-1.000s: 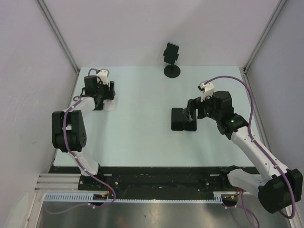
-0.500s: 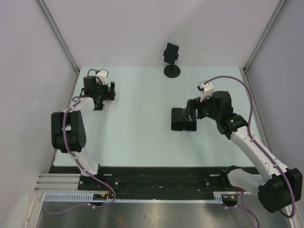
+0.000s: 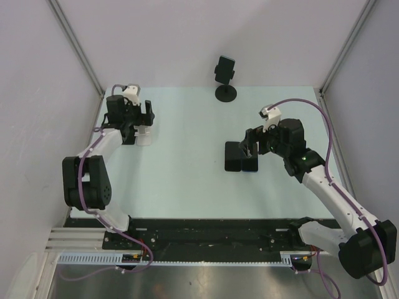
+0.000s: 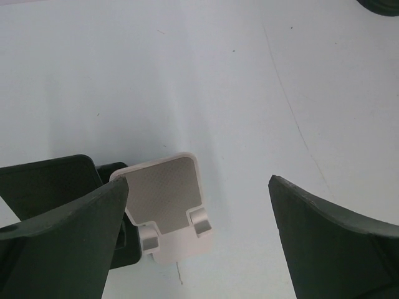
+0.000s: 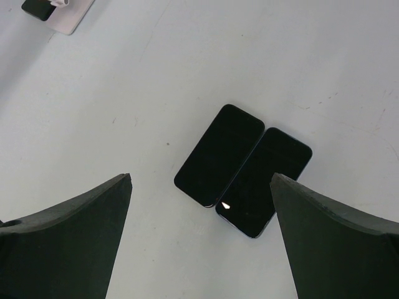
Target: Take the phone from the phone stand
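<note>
The left gripper (image 4: 198, 184) stands wide open and holds nothing. The white stand (image 4: 165, 199) sits bare just below it, nearer its left finger. A second, dark stand is beside the white one, partly hidden by that finger

The right gripper (image 5: 201, 177) is wide open and empty too. Two flat phones (image 5: 219, 154) lie side by side on the table (image 3: 187, 180) right beneath its gap, touching along their long edges

One phone (image 3: 225, 67) is upright in the black stand (image 3: 225, 93), well apart from both grippers: beyond the right one and off to its left. I judge this to be the piece left to do

Risks from here:
- A sideways swing of the left gripper at this height could let its left finger clip the white stand or the dark one beside it and push them across the table
- If the right gripper drops or closes where it hangs, it could shove the flat pair or pinch both at once
- The black stand looks tall on a small round base. A pull on the phone that is not straight out of the cradle may tip it or lift it along, with nothing holding the base
- The phone's faces look smooth, so a shallow or off-centre grip could let it slide out and fall
- The reach is long for either arm, so the approach angle may be poor
</note>
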You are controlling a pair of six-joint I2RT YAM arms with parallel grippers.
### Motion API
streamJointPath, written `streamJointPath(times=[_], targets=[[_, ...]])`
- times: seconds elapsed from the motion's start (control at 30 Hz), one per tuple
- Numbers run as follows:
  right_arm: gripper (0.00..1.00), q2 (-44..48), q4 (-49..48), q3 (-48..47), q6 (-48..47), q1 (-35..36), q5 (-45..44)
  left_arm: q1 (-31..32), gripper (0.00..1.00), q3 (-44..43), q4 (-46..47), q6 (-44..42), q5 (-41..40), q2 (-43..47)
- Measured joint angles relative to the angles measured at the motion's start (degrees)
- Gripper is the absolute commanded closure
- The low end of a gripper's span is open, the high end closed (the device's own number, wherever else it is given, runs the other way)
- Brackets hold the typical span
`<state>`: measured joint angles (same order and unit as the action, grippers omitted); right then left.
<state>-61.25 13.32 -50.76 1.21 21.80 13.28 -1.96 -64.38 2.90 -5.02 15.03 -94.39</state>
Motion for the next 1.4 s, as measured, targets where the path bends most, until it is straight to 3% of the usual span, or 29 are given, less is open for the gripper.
streamJointPath(times=[0.33,0.6,0.87,1.4], targets=[[0.0,-3.8,-6.2,0.0,6.3,-2.6,-1.5,1.0,0.0,4.9,-0.5,15.2,-4.4,11.5],[0.01,-17.5,-15.8,-5.5,9.6,-6.5,-0.8,7.1,0.0,8.6,-4.0,20.9,-4.4,22.0],[0.02,-38.4,-29.2,-21.2,7.6,-11.6,6.8,15.7,0.0,15.5,-10.2,21.1,-4.1,30.2],[0.12,-75.4,-38.6,-63.3,5.6,-13.7,19.4,18.9,0.0,21.2,-16.2,24.4,-2.5,38.8]])
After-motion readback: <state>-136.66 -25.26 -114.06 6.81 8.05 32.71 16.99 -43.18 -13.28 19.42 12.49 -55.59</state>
